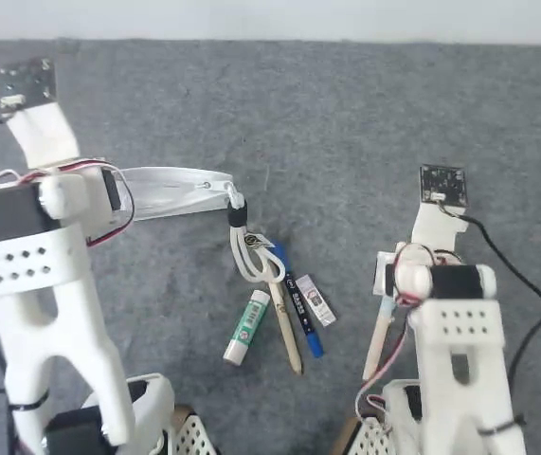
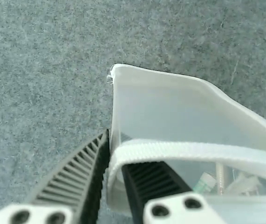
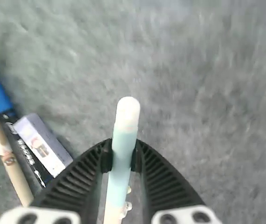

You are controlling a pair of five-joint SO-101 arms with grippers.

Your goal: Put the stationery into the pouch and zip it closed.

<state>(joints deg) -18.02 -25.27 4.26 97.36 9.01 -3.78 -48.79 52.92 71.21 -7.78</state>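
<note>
right end effector (image 3: pixel 122 150) clamps pen (image 3: pixel 126 116), tail hidden | pouch (image 2: pixel 179 107) edge cut off

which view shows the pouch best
Left wrist view: the pouch sits close, open mouth clear, pinched by the left gripper. The high view shows it from above, one end behind an arm.

We hold the white, see-through pouch (image 2: pixel 170 112) by its near edge in our left gripper (image 2: pixel 115 156), the black ribbed jaws closed on its wall just under the woven zip band (image 2: pixel 193 150). The pouch stretches away from us over the grey carpeted tabletop (image 2: pixel 44 70). A green-and-white shape (image 2: pixel 202 183) shows dimly through the wall; we cannot tell what it is.
</note>
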